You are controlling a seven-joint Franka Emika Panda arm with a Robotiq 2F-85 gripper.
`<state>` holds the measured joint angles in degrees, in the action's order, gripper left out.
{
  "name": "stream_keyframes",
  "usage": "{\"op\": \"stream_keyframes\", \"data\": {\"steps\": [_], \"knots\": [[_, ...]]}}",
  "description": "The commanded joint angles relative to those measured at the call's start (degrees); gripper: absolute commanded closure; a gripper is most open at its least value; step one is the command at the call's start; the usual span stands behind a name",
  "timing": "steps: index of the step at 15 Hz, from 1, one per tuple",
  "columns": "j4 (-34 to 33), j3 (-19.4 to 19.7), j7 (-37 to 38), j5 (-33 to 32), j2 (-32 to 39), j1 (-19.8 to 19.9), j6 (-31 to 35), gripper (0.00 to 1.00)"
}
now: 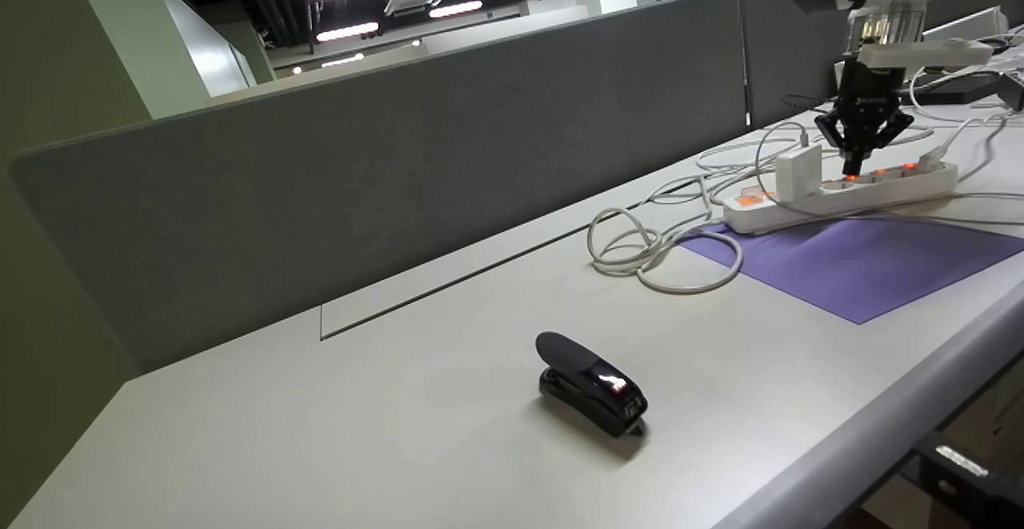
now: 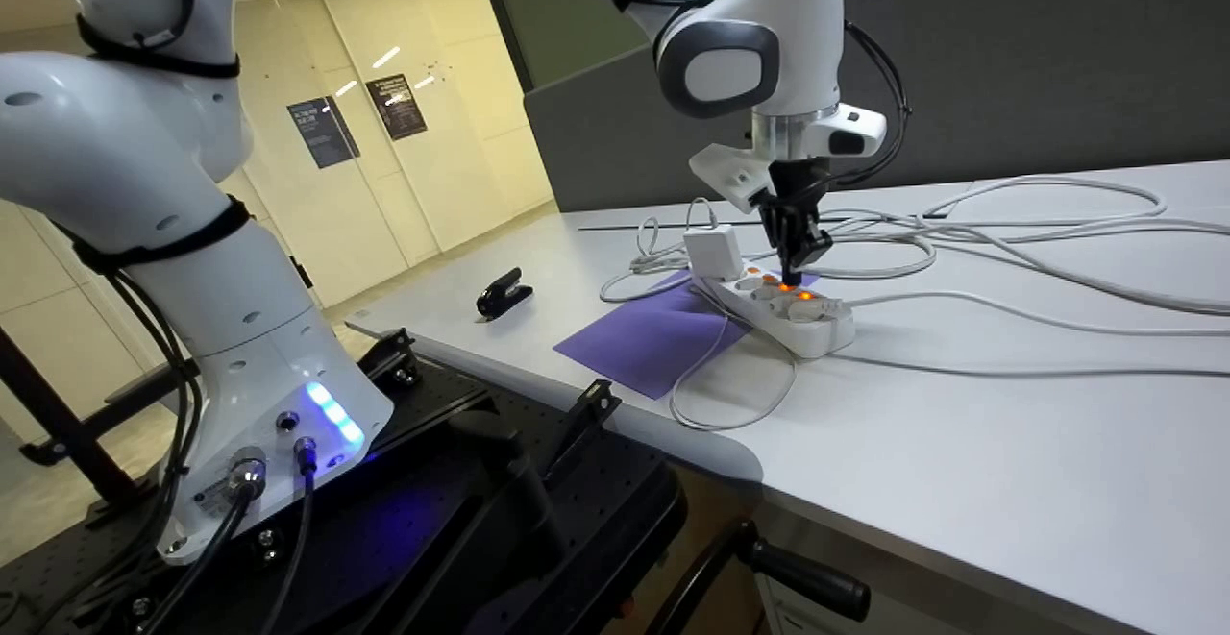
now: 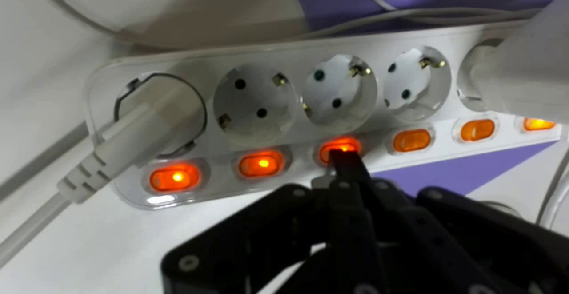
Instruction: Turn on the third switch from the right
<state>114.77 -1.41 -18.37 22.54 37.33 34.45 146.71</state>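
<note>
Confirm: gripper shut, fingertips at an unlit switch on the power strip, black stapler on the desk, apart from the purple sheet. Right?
No, that switch is lit: the wrist view shows it glowing red-orange. The rest is right: gripper shut, fingertips at that switch on the power strip, black stapler on the desk, apart from the purple sheet.
</note>
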Motion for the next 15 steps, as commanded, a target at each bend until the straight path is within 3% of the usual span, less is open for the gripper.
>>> {"op": "stream_keyframes", "data": {"steps": [1, 11, 13, 15], "knots": [[-0.87, -0.54, -5.33, 0.66, 2.93, 1.89, -2.09, 1.00], [-4.13, -2.45, -20.47, 2.95, 3.93, 8.60, -13.32, 1.00], [-3.01, -1.79, -21.07, 3.40, 2.21, 8.29, -13.34, 1.00], [-1.10, -0.51, -17.07, 4.22, -0.15, 7.12, -11.40, 1.00]]}}
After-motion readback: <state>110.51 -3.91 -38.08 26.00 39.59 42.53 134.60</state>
